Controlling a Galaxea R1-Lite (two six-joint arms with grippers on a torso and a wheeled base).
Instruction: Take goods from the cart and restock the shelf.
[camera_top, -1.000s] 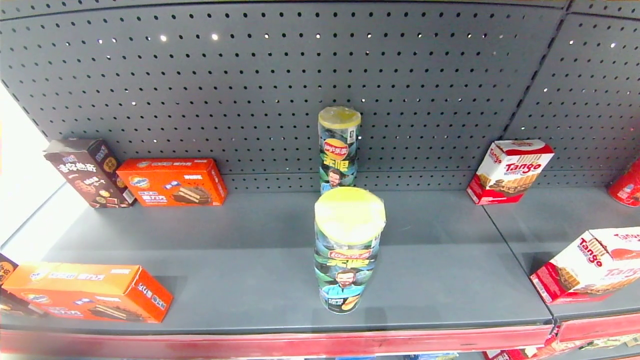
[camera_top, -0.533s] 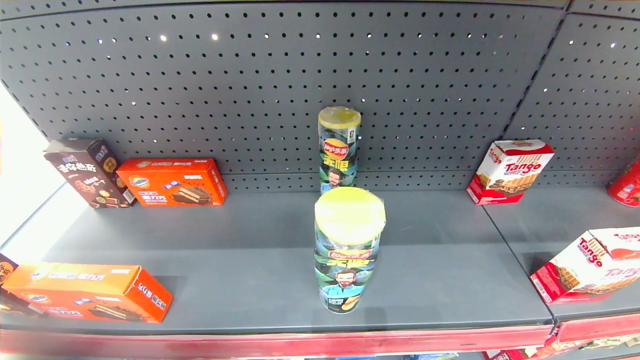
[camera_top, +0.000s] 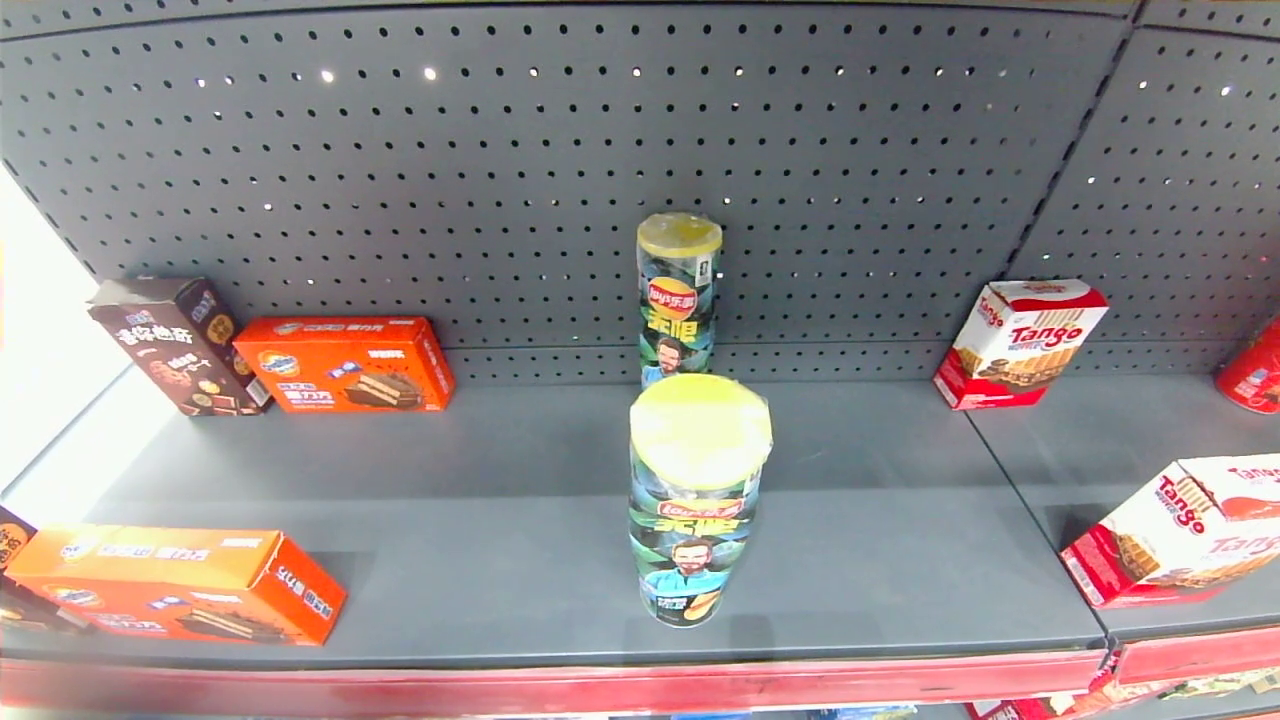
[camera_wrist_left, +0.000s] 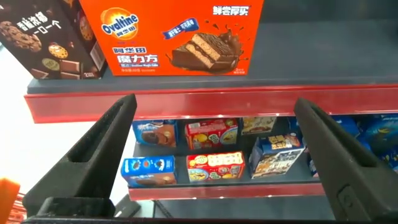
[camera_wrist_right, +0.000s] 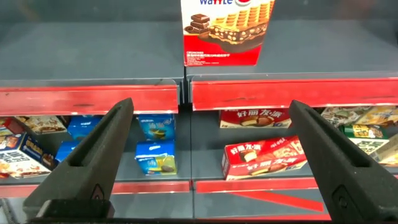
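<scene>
front chip can (camera_top: 693, 540) yellow lid, green-blue print | shelf (camera_top: 480, 520) grey, red lip | box (camera_top: 180, 585) left of can orange

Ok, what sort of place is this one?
Probably a shop aisle, or a mock-up of one: a grey pegboard-backed shelf with a red front strip carries a chip can, an orange snack box and a wafer box, and lower tiers hold more packaged snacks.

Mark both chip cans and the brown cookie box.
front chip can (camera_top: 695, 525), head view, label
rear chip can (camera_top: 677, 310), head view, label
brown cookie box (camera_top: 180, 348), head view, front face
</scene>
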